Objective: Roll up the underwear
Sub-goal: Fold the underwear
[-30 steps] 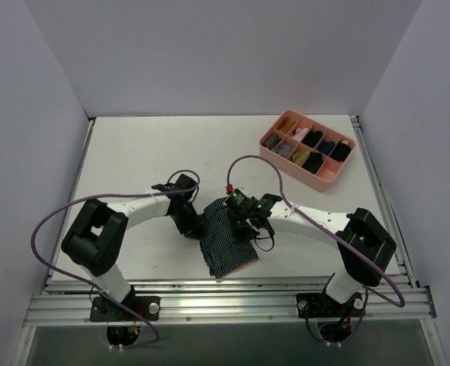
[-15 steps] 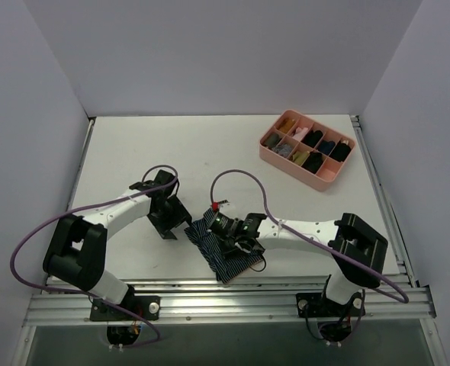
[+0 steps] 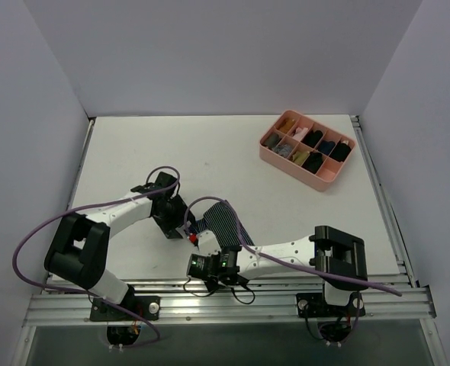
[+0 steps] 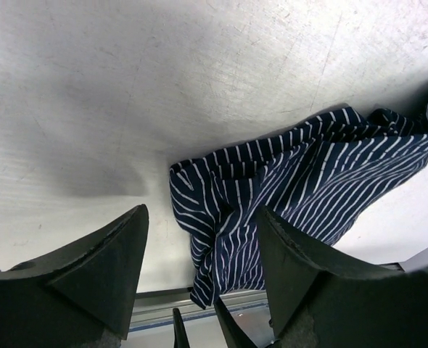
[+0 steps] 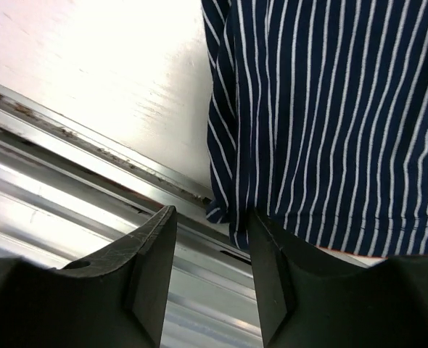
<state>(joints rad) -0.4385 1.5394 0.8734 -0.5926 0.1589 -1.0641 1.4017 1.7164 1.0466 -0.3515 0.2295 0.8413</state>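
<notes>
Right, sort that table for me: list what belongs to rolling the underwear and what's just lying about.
Part of the job:
- underwear, navy with pinstripes
- left hand
- right hand

Just lying about:
- pink tray, far right
- rolled bundles inside it

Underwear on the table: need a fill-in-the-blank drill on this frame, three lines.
The underwear is navy with thin light ___.
The left gripper has its jaws ___, gripping nothing.
The pink tray sits on the table, in its far ___ corner.
Missing words: stripes; open; right.
</notes>
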